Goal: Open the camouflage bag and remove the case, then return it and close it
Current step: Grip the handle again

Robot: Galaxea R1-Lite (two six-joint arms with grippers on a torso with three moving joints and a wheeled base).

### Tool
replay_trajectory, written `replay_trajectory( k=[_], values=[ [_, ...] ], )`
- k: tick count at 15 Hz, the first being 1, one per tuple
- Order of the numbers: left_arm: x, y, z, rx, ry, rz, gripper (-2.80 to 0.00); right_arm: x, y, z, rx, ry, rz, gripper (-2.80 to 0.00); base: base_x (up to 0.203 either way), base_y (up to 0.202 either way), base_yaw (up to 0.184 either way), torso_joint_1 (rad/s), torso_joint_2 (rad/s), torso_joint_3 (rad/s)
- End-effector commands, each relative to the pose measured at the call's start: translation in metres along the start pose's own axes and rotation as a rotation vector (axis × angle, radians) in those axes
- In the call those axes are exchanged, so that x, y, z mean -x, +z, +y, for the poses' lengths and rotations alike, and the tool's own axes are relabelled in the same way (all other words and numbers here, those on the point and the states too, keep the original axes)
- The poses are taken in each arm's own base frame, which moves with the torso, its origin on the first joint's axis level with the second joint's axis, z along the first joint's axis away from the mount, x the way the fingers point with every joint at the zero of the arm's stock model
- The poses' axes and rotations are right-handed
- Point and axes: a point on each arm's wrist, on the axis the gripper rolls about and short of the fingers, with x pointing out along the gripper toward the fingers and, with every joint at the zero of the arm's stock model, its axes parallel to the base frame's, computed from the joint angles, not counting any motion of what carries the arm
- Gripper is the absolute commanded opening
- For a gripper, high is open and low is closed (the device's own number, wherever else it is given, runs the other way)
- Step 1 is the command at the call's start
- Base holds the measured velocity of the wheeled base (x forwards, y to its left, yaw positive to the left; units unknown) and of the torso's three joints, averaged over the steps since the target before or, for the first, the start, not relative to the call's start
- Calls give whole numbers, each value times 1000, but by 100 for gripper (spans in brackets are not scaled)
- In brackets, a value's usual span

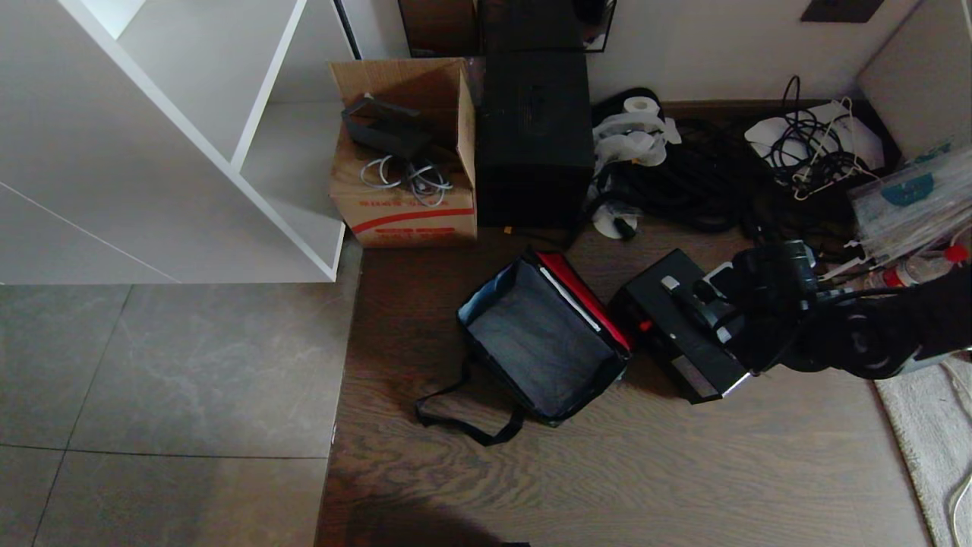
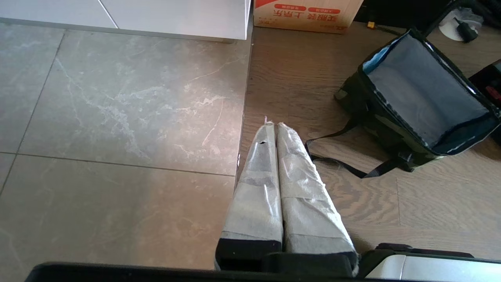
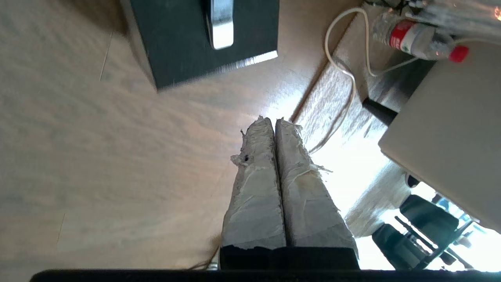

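Right claw [image 3: 274, 124] closed, empty, above floor just beside case [image 1: 683, 327]; open camouflage bag [image 1: 543, 342] beyond it, cable clutter [image 1: 812, 152] nearby.

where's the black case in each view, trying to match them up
Head view: the case lies on the wood floor right of centre, beside the open camouflage bag, partly behind the right arm.
Left wrist view: only a sliver at the right edge, behind the bag.
Right wrist view: one corner at the top.
Shared landmark: the wood floor.
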Motion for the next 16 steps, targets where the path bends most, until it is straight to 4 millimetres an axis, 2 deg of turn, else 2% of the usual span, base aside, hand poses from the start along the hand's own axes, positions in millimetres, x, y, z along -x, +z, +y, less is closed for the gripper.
replay_trajectory(
  k=[1, 5, 8, 10, 12, 13, 16],
  values=[
    [-1, -3, 0, 0, 2, 10, -280, 36, -19, -21, -27, -18, -29, -280, 0, 0, 0, 0, 0, 0],
    [-1, -3, 0, 0, 2, 10, -280, 98, -77, -45, -79, -27, -80, -280, 0, 0, 0, 0, 0, 0],
    [-1, -3, 0, 0, 2, 10, -280, 144, -125, -58, -242, -13, -179, -280, 0, 0, 0, 0, 0, 0],
    [-1, -3, 0, 0, 2, 10, -280, 178, -165, -67, -341, -3, -226, -280, 0, 0, 0, 0, 0, 0],
    [-1, -3, 0, 1, 2, 10, -280, 202, -210, -61, -469, 89, -308, -280, 0, 0, 0, 0, 0, 0],
    [-1, -3, 0, 0, 2, 10, -280, 208, -228, -52, -539, 168, -361, -280, 0, 0, 0, 0, 0, 0],
    [-1, -3, 0, 0, 2, 10, -280, 203, -268, -16, -651, 379, -507, -280, 0, 0, 0, 0, 0, 0]
  ],
)
